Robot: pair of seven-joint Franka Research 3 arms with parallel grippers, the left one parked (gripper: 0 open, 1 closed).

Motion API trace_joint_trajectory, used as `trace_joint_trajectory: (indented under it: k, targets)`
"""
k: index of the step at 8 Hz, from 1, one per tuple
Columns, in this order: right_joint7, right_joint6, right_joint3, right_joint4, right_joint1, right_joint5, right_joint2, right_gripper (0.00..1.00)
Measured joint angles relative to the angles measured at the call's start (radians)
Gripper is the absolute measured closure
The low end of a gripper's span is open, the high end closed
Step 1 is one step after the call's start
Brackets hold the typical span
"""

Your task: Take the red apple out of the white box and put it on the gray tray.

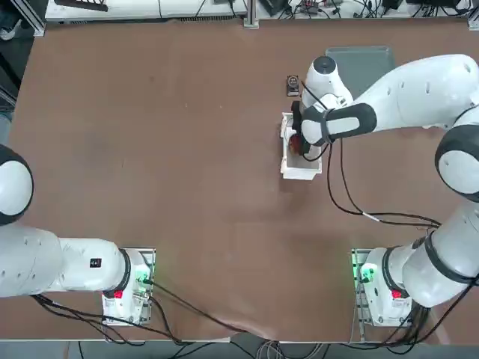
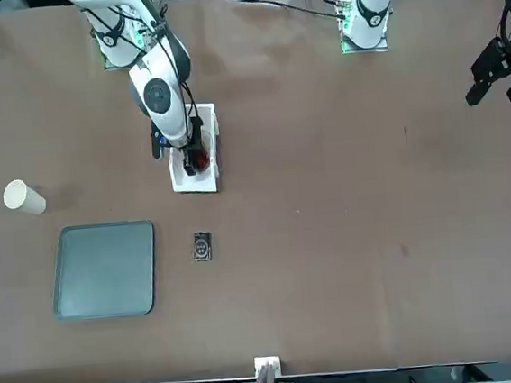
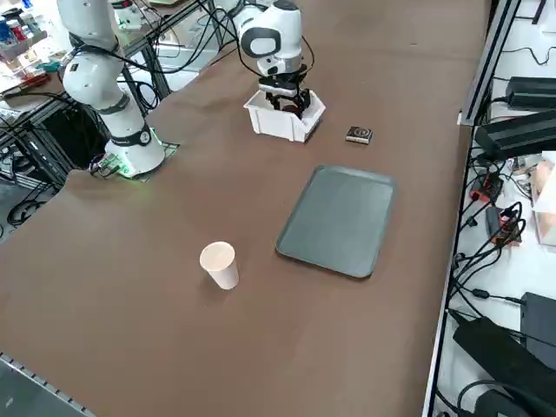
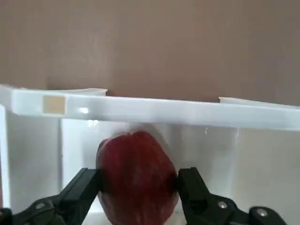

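The red apple (image 4: 136, 180) sits low inside the white box (image 4: 140, 110), close to one wall. My right gripper (image 4: 138, 182) reaches down into the box (image 2: 196, 181), and both black fingers press against the apple's sides, so it is shut on the fruit. From overhead the wrist covers most of the box (image 1: 301, 172); only a red sliver of apple (image 1: 295, 140) shows. The apple (image 2: 201, 162) peeks out beside the gripper (image 2: 193, 157) in the front view. The gray tray (image 3: 339, 220) lies bare on the table beyond the box, further from the arm's base (image 2: 105, 269).
A small black object (image 3: 359, 135) lies between the box and the tray. A pale paper cup (image 3: 219, 264) stands upright beside the tray, toward the table's right edge (image 2: 23, 197). Cables trail from the arm's wrist.
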Motion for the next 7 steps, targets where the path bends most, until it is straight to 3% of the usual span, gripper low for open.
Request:
trace_joint_trajectory:
  k: [7]
  targets:
    - [0.0,0.013,-0.001,0.003,0.0,-0.004,0.014,0.0]
